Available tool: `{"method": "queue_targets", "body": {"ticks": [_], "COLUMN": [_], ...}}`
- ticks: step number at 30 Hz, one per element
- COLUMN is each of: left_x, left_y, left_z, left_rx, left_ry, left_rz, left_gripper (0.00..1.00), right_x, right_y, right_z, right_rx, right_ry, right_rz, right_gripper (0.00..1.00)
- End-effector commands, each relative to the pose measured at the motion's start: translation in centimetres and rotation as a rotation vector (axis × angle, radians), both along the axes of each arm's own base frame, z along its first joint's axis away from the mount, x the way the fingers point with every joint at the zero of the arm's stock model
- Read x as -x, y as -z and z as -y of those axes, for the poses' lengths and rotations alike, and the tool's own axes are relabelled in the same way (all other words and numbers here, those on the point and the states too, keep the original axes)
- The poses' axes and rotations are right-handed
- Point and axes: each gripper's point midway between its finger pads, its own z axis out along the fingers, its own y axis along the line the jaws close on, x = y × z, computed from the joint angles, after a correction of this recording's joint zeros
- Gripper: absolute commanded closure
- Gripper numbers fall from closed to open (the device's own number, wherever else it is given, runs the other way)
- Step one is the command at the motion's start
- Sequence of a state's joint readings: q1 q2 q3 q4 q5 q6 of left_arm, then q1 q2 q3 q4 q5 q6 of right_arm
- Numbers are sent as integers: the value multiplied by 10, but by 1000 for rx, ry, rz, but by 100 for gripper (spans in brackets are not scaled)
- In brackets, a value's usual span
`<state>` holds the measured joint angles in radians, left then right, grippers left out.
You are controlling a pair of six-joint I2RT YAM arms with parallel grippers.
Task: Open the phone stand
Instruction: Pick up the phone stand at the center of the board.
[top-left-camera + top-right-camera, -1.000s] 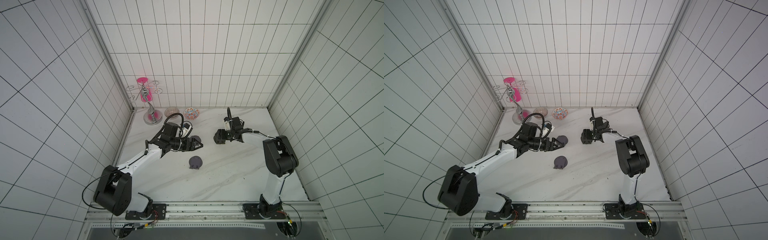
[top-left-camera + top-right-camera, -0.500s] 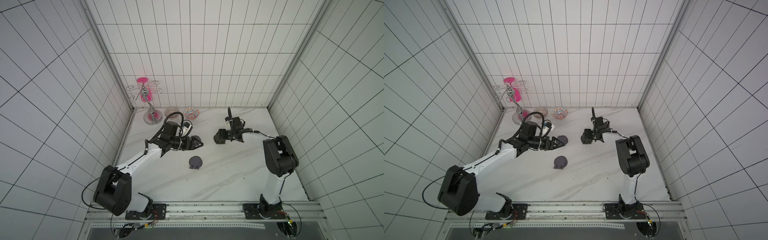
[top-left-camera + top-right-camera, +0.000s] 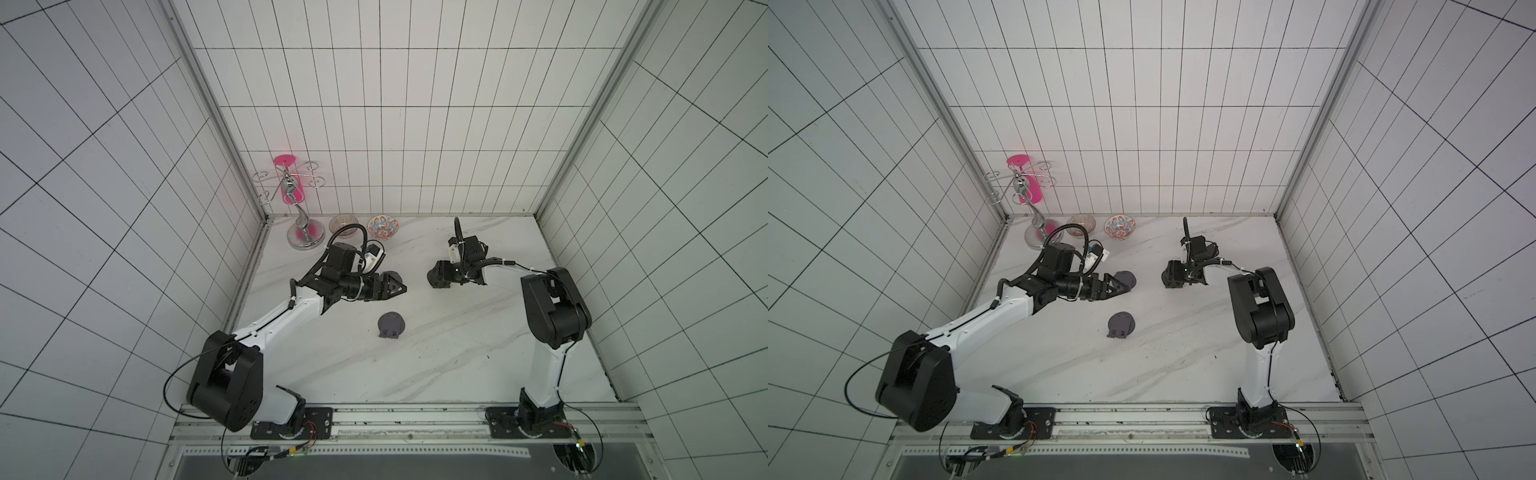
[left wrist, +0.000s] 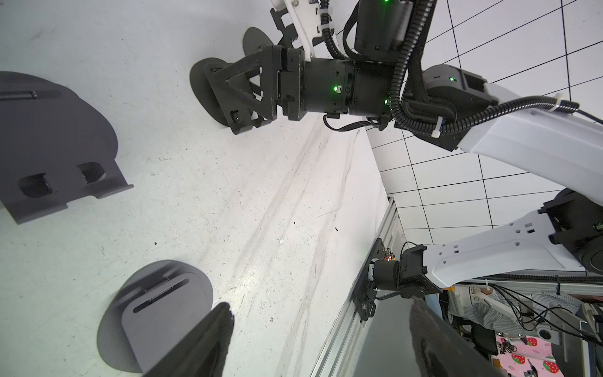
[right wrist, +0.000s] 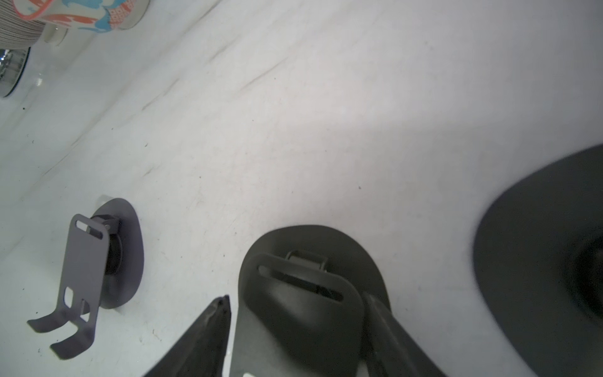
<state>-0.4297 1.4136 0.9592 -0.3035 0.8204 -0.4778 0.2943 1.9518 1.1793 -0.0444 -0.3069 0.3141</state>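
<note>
**Desk holdings**

1. Phone stand: dark grey, with a round base and a slotted plate. It sits on the desk between the right jaws, its plate angled up from the hinge.
2. Right jaws: partly spread and straddling that plate. A sliver of desk shows between one finger and the plate edge, so they are not closed on it.
3. Left jaws: spread wide, with nothing between them.
4. Second phone stand: on the desk just beside the left jaws, on their back-wall side. Its plate is propped up, with two hooks at the free end.
5. Third phone stand: folded flat, near the left jaws on their rail side and well apart from the right jaws.
6. Dark disc: blurred, just beside the right jaws; what it is cannot be told.
7. Patterned bowl, ribbed bowl, chrome rack and pink cup — all by the back wall, beyond the left jaws and apart from both pairs.
</note>
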Motion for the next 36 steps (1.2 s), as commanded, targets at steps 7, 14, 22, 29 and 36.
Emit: {"method": "queue_targets", "body": {"ticks": [7, 14, 22, 29, 36], "left_x": [-4, -4, -4, -6, -13], "left_y": [-12, -13, -12, -11, -14], "left_z": [0, -1, -2, -6, -21], "left_rx": [20, 22, 19, 27, 89], "left_ry": [17, 16, 16, 9, -34], "left_rz": [44, 40, 38, 28, 8], "left_gripper": [13, 13, 13, 13, 15], "right_x": [-2, -2, 1, 0, -6], "right_y": [8, 17, 19, 19, -7], "right_z": [-15, -21, -21, -24, -23], "right_rx": [-119, -215, -289, -365, -548], "right_ry": [-9, -10, 3, 10, 24], "right_rz": [-35, -77, -92, -103, -82], "right_gripper": [41, 66, 86, 100, 100]}}
